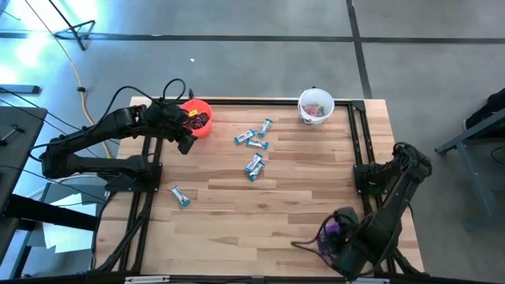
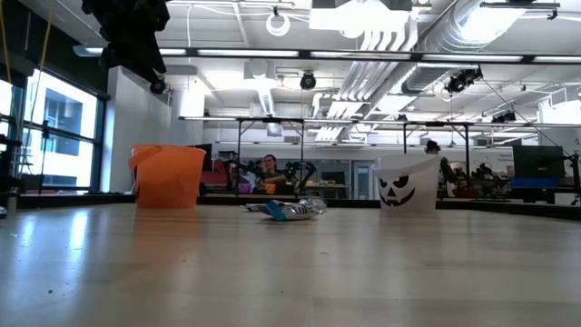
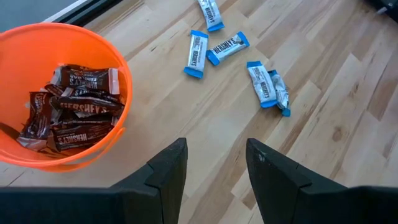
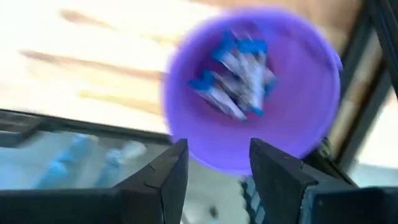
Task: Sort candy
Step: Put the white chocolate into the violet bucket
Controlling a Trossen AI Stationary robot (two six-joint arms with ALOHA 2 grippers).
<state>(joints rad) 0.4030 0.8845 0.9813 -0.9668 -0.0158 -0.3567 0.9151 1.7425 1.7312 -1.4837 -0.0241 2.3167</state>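
Hovering over my purple cup (image 4: 252, 93) at five o'clock, right gripper (image 4: 214, 180) fingers spread, empty. Left gripper (image 3: 214, 171), fingers apart, empty, sits beside the orange cup (image 3: 118, 68) at eleven; blue candy (image 1: 254, 142) lies mid-bench (image 1: 300, 205).

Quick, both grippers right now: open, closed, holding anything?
Left gripper: open, empty, beside the orange cup.
Right gripper: open, empty, above the purple cup.

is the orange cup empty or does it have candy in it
Not empty: the orange cup holds several dark brown wrapped candies, piled on its floor, well below the rim.
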